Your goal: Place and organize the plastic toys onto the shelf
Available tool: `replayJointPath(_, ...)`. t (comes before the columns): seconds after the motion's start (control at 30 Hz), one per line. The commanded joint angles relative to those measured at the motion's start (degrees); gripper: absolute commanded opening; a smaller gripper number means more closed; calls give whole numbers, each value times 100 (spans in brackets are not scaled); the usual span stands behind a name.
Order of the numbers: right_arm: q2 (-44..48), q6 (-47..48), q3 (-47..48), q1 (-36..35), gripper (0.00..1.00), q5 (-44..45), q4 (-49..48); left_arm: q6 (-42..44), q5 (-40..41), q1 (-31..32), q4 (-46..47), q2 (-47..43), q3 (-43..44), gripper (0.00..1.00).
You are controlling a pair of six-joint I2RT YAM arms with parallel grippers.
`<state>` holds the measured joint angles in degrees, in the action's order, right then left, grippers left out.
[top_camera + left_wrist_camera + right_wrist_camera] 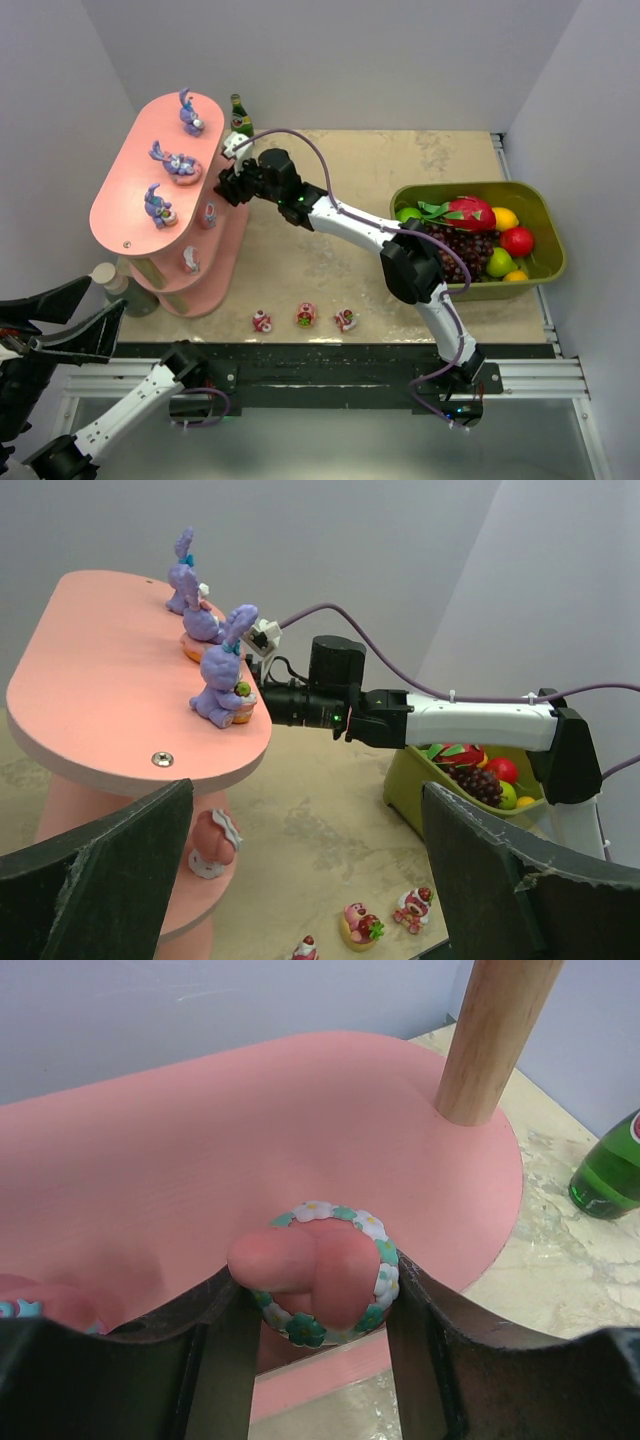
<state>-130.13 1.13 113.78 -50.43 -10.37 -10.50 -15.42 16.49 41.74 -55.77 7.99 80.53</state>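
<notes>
The left jaws stand wide apart with nothing between them, well clear of the shelf point(125, 200). Ahead of them and higher up, three purple bunnies point(225, 680) line the top tier. Below that tier, a pink and white toy point(213, 842) stands on a lower level. Ahead of the left jaws and lower down, three small toys point(306, 316) sit in a row on the surface point(330, 270).

Further right, the right arm point(350, 220) reaches across to the shelf's middle tier. The right jaws are clamped on a pink toy with a flowered ring point(320, 1270), one finger on either side of that ring. The toy is at the near rim of the tier. We cannot tell whether it already rests on the board or hangs just over it. Beyond the jaws the tier runs on bare to a wooden post point(495, 1030), and a green bottle point(610, 1175) stands off to their right.

We judge these toys to be light, hard plastic, glossy and rounded, so they are apt to slip or twist in a loose grip. The flat sides of the base look like the best place to take hold, low down, rather than the ears or the head. Once set down they should stand, though their small bases would tip at a nudge.

Far behind the right jaws, the tub of fruit point(545, 215) lies by the arm's elbow and is no part of this job.
</notes>
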Motion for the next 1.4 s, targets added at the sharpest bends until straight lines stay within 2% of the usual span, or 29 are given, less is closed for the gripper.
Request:
replayJointPath(0.0, -4, 98, 320, 16, 50, -193, 65, 136, -14, -25, 101, 159, 59, 100)
replayJointPath(0.23, -92, 230, 558, 16, 57, -44, 426, 136, -14, -25, 110, 133, 59, 100)
replayJointPath(0.5, -127, 265, 611, 16, 59, 70, 488, 127, -14, -25, 101, 115, 77, 100)
replayJointPath(0.67, -5, 335, 444, 25, 68, 123, 374, 127, -14, -25, 93, 133, 77, 100)
replayJointPath(0.8, 329, 415, 5, 7, 77, 141, 128, 118, -14, -25, 92, 133, 120, 99)
replayJointPath(1.0, 742, 468, -461, 7, 83, 193, 13, 109, -41, -25, 84, 159, 164, 100)
replayJointPath(1.23, 1497, 459, -1383, 7, 85, 298, -242, 92, -85, -25, 66, 212, 270, 100)
replayJointPath(1.33, 2163, 327, -2103, -19, 84, 474, -321, 57, -102, -25, 31, 194, 314, 100)
replayJointPath(1.37, 2367, 257, -2636, -36, 84, 579, -347, 39, -137, -25, 14, 186, 314, 100)
